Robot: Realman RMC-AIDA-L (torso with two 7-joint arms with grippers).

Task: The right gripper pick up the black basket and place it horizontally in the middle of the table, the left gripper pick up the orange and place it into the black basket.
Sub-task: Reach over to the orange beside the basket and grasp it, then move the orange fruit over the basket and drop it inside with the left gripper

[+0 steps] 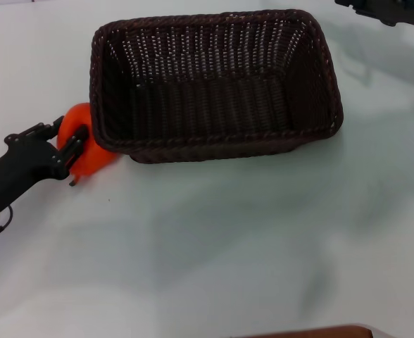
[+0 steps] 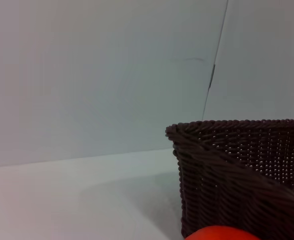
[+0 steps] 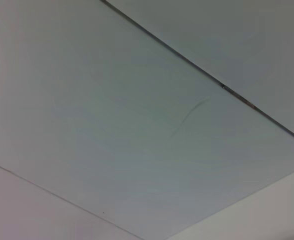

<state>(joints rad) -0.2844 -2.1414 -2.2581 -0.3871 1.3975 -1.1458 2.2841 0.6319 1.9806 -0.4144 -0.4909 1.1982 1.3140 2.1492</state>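
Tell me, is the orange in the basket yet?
Not yet. The orange sits on the table just outside the basket, against its corner, with the left gripper closing around it. The basket is empty.

A brown wooden edge (image 1: 312,331) peeks in at the near table border (barely visible).

Head view looks forward and down from above onto the table (image 1: 214,246), taking in the whole black basket (image 1: 214,84), set far of centre, with the left gripper (image 1: 65,144) at the near left. Left wrist view sits low, close to the table (image 2: 62,200), facing level at the black basket (image 2: 237,175) corner, orange (image 2: 219,233) at frame edge. Both share basket and orange (image 1: 84,151). Right wrist view faces only pale flat panels with dark seams; overlap with others cannot be told.
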